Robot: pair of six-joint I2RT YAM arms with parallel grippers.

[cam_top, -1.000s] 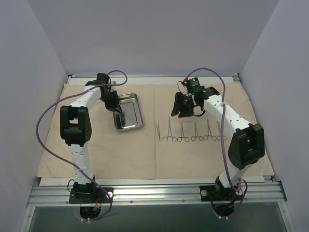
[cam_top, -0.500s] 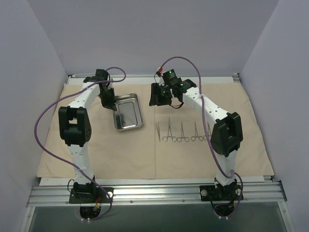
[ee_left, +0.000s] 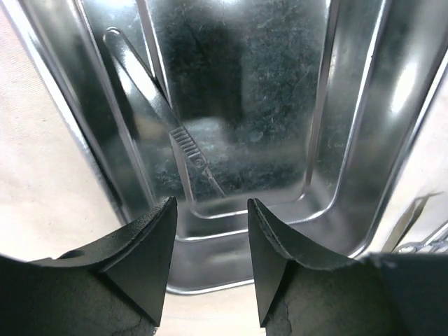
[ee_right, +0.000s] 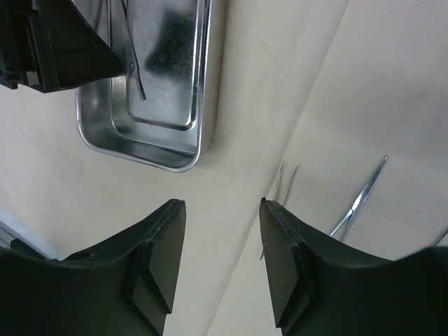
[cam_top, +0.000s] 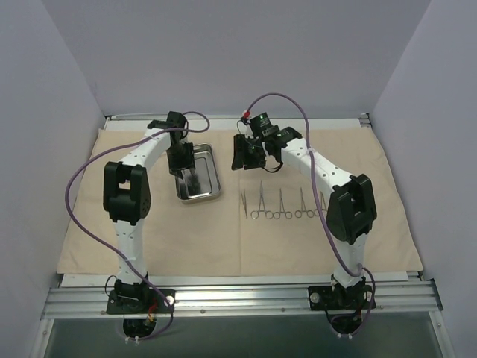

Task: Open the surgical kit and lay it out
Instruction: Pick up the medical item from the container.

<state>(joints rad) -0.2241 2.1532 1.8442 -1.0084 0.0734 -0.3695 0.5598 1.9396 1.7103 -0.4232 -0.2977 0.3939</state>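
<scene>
Cloth wrap (cam_top: 186, 246) lies spread flat, filling the middle of the top view from left edge to right edge. Tray (cam_top: 211, 195) sits on wrap, upper left of centre. One thin instrument (ee_left: 164, 115) lies slanted in tray, toward the left side in the left wrist view. Forceps (cam_top: 291, 205) lie side by side in a row on wrap, right of tray at frame centre, apart from it. Left gripper (cam_top: 185, 170) over tray. Right gripper (cam_top: 240, 156) over wrap between tray and forceps row, further up the frame than the row

The tray (cam_top: 217, 173) is glossy, faintly scuffed metal, the forceps (cam_top: 282, 206) shiny metal, the cloth wrap (cam_top: 186, 239) matt and smooth
</scene>
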